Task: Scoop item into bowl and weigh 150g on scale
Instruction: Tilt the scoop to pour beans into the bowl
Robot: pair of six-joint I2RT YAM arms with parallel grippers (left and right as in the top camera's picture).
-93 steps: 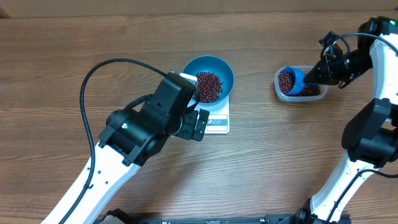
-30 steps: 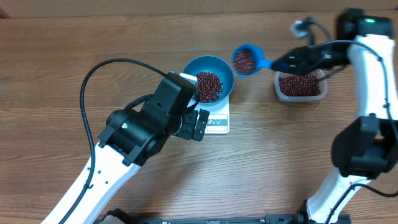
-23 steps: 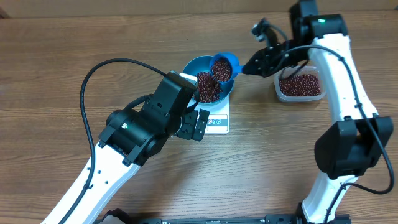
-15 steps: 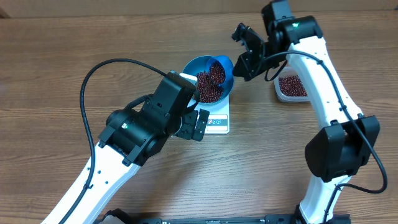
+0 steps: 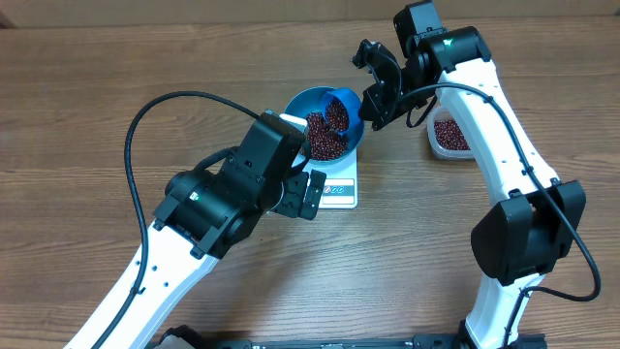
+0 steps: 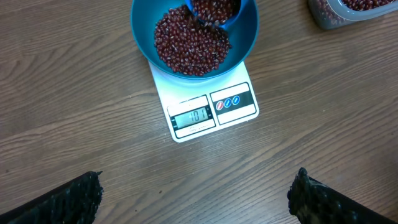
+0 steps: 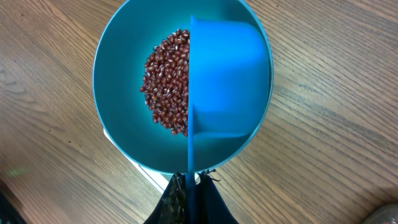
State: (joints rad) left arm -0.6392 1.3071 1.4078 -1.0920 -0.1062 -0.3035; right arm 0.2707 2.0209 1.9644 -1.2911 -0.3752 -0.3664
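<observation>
The right gripper (image 7: pixel 191 186), clenched on the handle of the blue scoop (image 7: pixel 227 81), is tipping beans (image 7: pixel 166 81) into the bowl (image 7: pixel 118 130) sitting on the scale (image 6: pixel 202 93), so filling is progressing, the target weight unconfirmed.

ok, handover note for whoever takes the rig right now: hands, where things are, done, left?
Left hand: open, empty, hovering over the table near the scale.
Right hand: shut on the scoop handle, scoop tipped over the bowl.
Bowl sits on the scale, beans heaped inside; more in the tub.
Done: a heap is in. Left: finish the pour, read the display, top up to 150 g.
</observation>
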